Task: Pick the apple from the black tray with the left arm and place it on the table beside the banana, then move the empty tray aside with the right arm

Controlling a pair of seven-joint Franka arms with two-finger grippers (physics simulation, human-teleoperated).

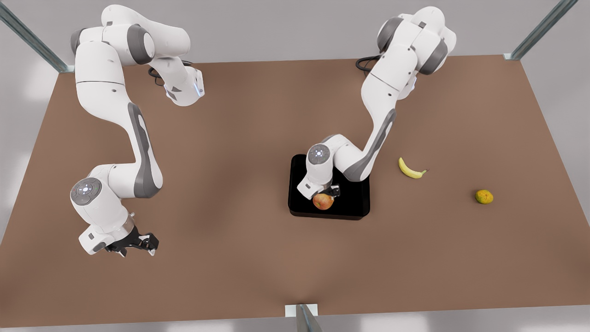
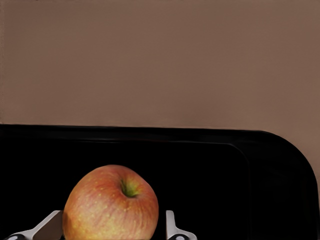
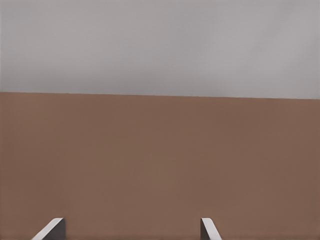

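The apple (image 1: 323, 201), red-pink with yellow patches, sits in the black tray (image 1: 355, 203) near its front edge. My left gripper (image 1: 328, 193), on the arm at the front view's right, is down over the apple. In the left wrist view the apple (image 2: 111, 205) fills the space between the pale fingertips (image 2: 171, 227), which stand open around it, with the tray's rim (image 2: 280, 145) behind it. The banana (image 1: 411, 169) lies on the table (image 1: 230, 184) to the right of the tray. My right gripper (image 1: 138, 246) waits open low at the front view's left.
A small yellow-green-orange round fruit (image 1: 484, 197) lies farther right than the banana. Metal frame posts (image 1: 539, 30) stand at the table's corners, and one (image 1: 304, 318) at the middle of the front edge. The right wrist view looks across bare tabletop (image 3: 160, 160).
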